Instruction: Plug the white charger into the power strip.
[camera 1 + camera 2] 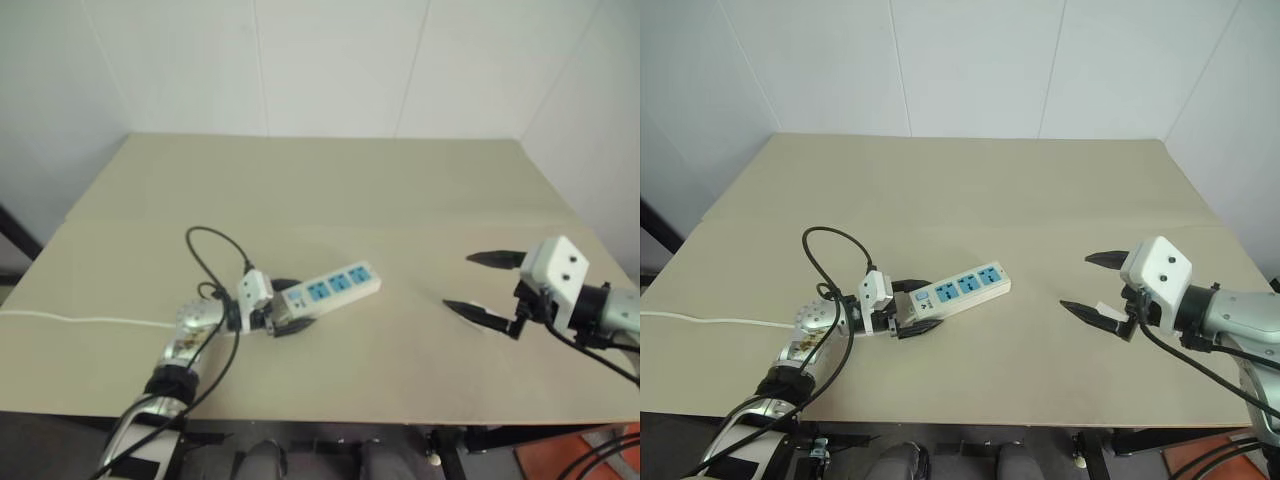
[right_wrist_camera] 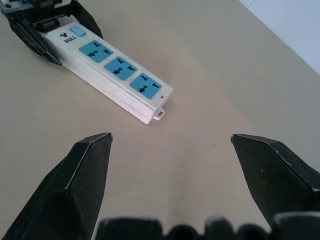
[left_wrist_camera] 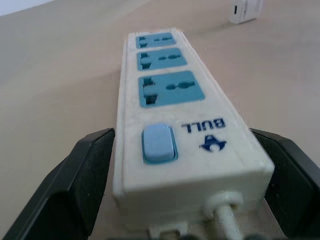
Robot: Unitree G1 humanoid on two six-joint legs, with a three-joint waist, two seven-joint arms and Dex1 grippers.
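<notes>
Near the front middle of the worktop lay the power strip, flat and face up, its three blue sockets free and its thin cord trailing off to the left. We saw our left hand released and spread wide around the switch end, one black finger just beside each long side; whether either pressed the casing we could not tell. Our right hand hung over the right of the worktop, likewise released and grasping nothing. The white charger sat on the worktop beyond the strip's far end, close under that right hand.

We judged the charger light, rigid and smooth-sided, apt to skid or twist under a loose pinch, so it wanted a firm hold across its two flat faces, prongs kept free. The strip looked stiff but light enough to slide when pushed, so its long sides needed bracing.
</notes>
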